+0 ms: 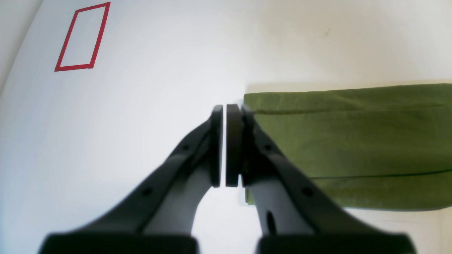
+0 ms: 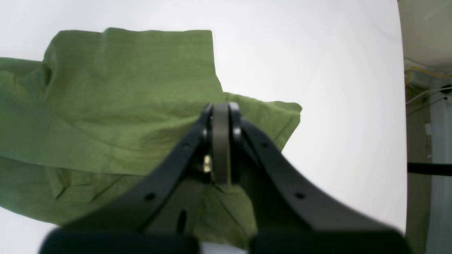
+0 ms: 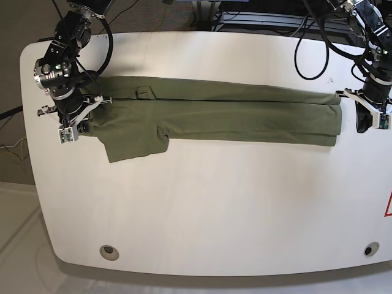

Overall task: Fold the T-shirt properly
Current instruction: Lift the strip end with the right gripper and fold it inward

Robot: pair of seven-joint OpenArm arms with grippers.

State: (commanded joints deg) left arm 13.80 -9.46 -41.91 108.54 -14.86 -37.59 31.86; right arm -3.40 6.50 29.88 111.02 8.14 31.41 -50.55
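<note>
The worktop (image 3: 202,208) carries the T-shirt (image 3: 233,113), which lies as a long narrow band across its far half, already folded along its length, with one sleeve (image 3: 138,144) sticking out toward the near side at my right end. The biggest risk, I think, is that the long band twists or sags in the middle when I lift both ends, because nothing supports it between my two arms. My right fingers (image 2: 220,141) are pressed together over the cloth at the collar end; they hover above it, holding nothing, and I cannot tell how many layers they will catch, so a lower layer may slip out and open the fold. My left fingers (image 1: 225,146) are nearly clenched, with only a thin slit between them, and they stand just beside the hem edge, holding nothing. If they come down closed like this, they will push the hem and wrinkle it. The loose sleeve may also drag.
</note>
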